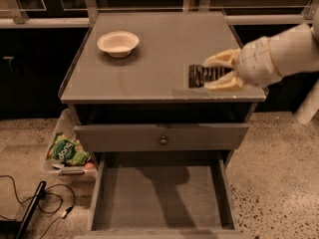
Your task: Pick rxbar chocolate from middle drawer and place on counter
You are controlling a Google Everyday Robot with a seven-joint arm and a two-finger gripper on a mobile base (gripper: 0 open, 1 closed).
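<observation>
**A:** Where is the rxbar chocolate (195, 76) right now?

**B:** Over the table (159, 59), near its front right corner. The gripper (205, 75) reaches in from the right edge. The jaws are clamped on the bar, one on its far side and one on its near side, and it lies flat between them

**A:** Is it down on the surface?

**B:** No, it hangs above the surface. I judge that placing is the step in hand, so lower straight down until the wrapper rests flat, then part the jaws

**A:** Anything to watch?

**B:** The spot is close to the front edge, so I would let go a little further in, toward the middle of the table. The bowl (118, 43) sits well apart near the back left corner, so it is no obstacle. Open the jaws wide and rise straight up, since a thin wrapper may cling and get dragged. The middle drawer (124, 198) stands pulled out below the front edge, and a bar that slips off could fall into it
</observation>
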